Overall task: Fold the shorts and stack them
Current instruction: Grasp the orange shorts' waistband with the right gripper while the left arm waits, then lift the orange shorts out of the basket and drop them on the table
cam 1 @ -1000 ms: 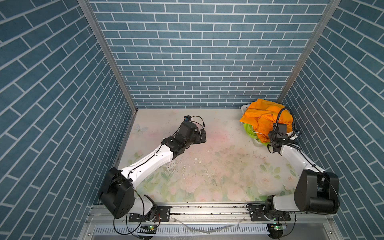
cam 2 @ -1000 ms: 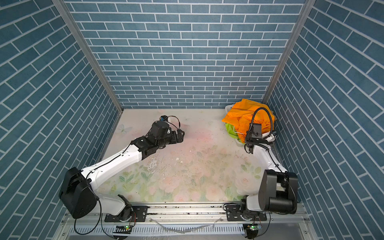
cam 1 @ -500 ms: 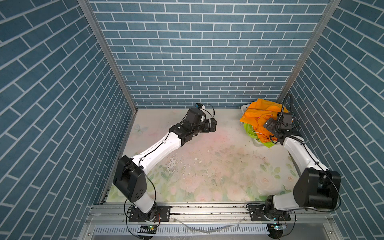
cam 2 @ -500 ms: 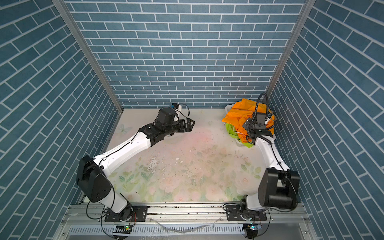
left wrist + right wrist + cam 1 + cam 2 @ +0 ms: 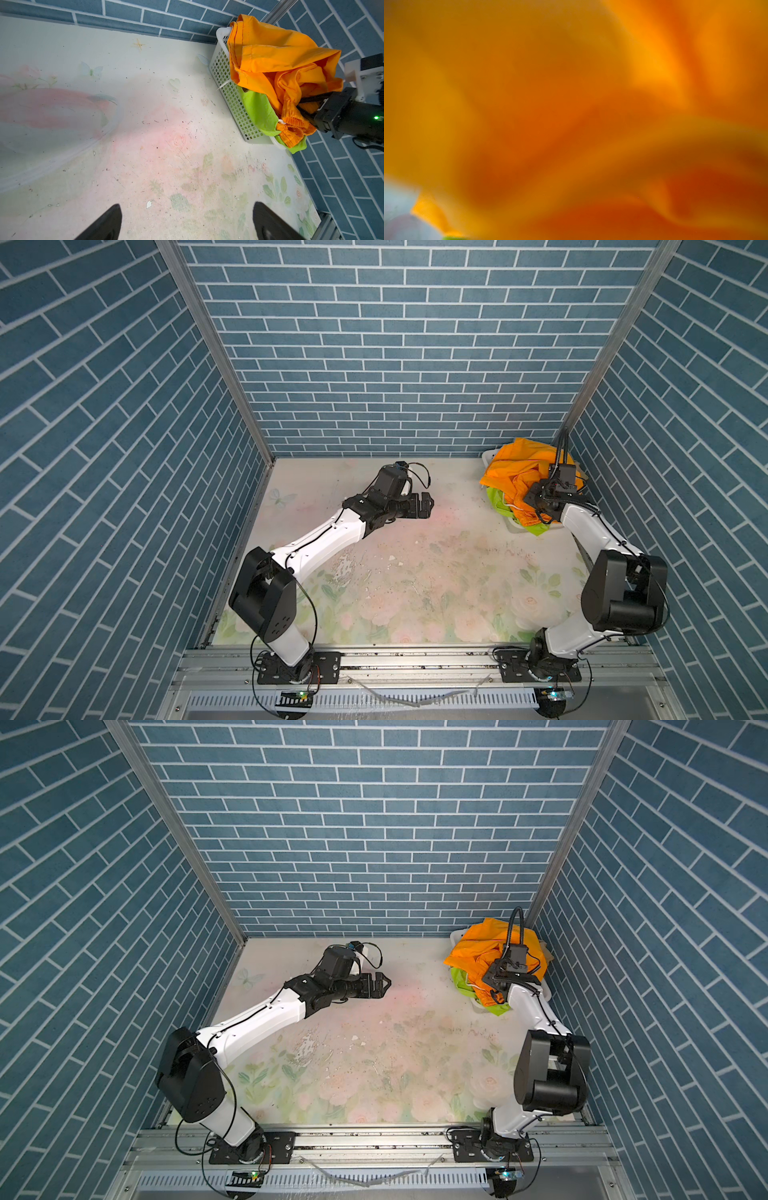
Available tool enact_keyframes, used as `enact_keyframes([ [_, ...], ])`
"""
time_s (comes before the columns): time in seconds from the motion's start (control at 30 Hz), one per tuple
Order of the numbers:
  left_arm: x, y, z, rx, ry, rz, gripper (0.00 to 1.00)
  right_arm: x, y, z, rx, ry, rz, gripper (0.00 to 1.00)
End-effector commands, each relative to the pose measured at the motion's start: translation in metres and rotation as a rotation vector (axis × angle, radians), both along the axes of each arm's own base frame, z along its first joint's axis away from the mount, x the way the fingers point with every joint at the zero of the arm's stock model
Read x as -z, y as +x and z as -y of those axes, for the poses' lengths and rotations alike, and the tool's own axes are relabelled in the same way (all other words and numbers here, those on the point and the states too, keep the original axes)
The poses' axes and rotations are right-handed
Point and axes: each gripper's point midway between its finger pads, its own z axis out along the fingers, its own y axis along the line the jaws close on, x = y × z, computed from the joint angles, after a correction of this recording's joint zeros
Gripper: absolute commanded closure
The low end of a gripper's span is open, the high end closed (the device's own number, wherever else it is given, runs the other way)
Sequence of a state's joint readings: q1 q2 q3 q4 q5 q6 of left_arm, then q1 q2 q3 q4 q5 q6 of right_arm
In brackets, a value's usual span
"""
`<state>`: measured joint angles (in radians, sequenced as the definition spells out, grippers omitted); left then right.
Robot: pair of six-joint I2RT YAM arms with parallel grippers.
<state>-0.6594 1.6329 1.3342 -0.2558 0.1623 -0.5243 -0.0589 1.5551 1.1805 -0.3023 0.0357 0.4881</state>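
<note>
Right jaws look clamped on a fold of the orange shorts [image 5: 270, 62], so we risk dragging the green pair [image 5: 255, 108] or the basket [image 5: 220, 70] along on the pull; orange sits heaped on the basket in the far right corner, bunched round those jaws, well apart from the gaping left jaws.

orange shorts [image 5: 280, 58] crumpled, atop green shorts [image 5: 257, 110]
</note>
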Motion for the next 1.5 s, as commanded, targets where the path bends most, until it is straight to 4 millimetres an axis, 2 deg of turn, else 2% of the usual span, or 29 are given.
enact_keyframes([
  [0.0, -0.018, -0.003, -0.002, 0.012, -0.004, 0.036, 0.00, -0.056, -0.009, -0.006, -0.054, -0.027, 0.083, 0.95],
  [0.07, -0.025, -0.003, -0.003, 0.010, -0.008, 0.043, 0.00, -0.086, -0.011, -0.008, -0.065, -0.035, 0.134, 0.99],
  [0.2, -0.042, -0.003, -0.013, -0.023, -0.022, 0.077, 0.00, -0.152, -0.007, -0.020, -0.111, -0.027, 0.275, 0.97],
  [0.3, -0.056, -0.003, -0.025, -0.054, -0.043, 0.104, 0.00, -0.192, 0.000, -0.047, -0.171, 0.004, 0.348, 1.00],
  [0.37, -0.065, -0.002, -0.038, -0.095, -0.050, 0.122, 0.00, -0.217, 0.000, -0.093, -0.281, 0.041, 0.386, 1.00],
  [0.43, -0.070, 0.001, -0.054, -0.141, -0.062, 0.132, 0.01, -0.248, -0.010, -0.160, -0.462, 0.105, 0.445, 1.00],
  [0.5, -0.080, 0.003, -0.073, -0.183, -0.098, 0.140, 0.00, -0.275, -0.032, -0.233, -0.686, 0.204, 0.501, 1.00],
  [0.57, -0.087, 0.002, -0.093, -0.222, -0.114, 0.150, 0.00, -0.289, -0.056, -0.284, -0.860, 0.273, 0.526, 1.00],
  [0.6, -0.091, 0.001, -0.105, -0.249, -0.118, 0.155, 0.00, -0.287, -0.060, -0.297, -0.891, 0.290, 0.519, 1.00],
  [0.63, -0.094, -0.001, -0.115, -0.275, -0.119, 0.161, 0.00, -0.280, -0.058, -0.303, -0.895, 0.308, 0.500, 0.94],
  [0.67, -0.096, -0.003, -0.128, -0.307, -0.120, 0.167, 0.00, -0.265, -0.053, -0.306, -0.893, 0.320, 0.463, 0.78],
  [0.7, -0.099, -0.006, -0.140, -0.338, -0.125, 0.173, 0.00, -0.241, -0.043, -0.307, -0.877, 0.302, 0.402, 0.64],
  [0.77, -0.099, -0.011, -0.160, -0.385, -0.135, 0.180, 0.00, -0.188, -0.025, -0.296, -0.811, 0.228, 0.254, 0.45],
  [0.8, -0.098, -0.013, -0.168, -0.403, -0.137, 0.182, 0.00, -0.160, -0.018, -0.288, -0.772, 0.202, 0.180, 0.39],
  [0.9, -0.089, -0.019, -0.184, -0.434, -0.126, 0.164, 0.00, -0.099, -0.014, -0.268, -0.695, 0.204, 0.046, 0.30],
  [0.97, -0.079, -0.020, -0.187, -0.433, -0.118, 0.132, 0.00, -0.073, -0.022, -0.265, -0.691, 0.208, 0.006, 0.26],
  [1.13, -0.046, -0.024, -0.178, -0.389, -0.111, 0.048, 0.00, -0.011, -0.062, -0.271, -0.787, 0.179, -0.116, 0.14],
  [1.23, -0.024, -0.024, -0.169, -0.349, -0.111, -0.019, 0.00, 0.021, -0.089, -0.276, -0.853, 0.162, -0.163, 0.13],
  [1.33, 0.000, -0.026, -0.164, -0.338, -0.110, -0.092, 0.00, 0.055, -0.119, -0.293, -0.935, 0.185, -0.223, 0.12],
  [1.47, 0.018, -0.028, -0.157, -0.338, -0.154, -0.138, 0.00, 0.093, -0.139, -0.303, -0.970, 0.138, -0.296, 0.12],
])
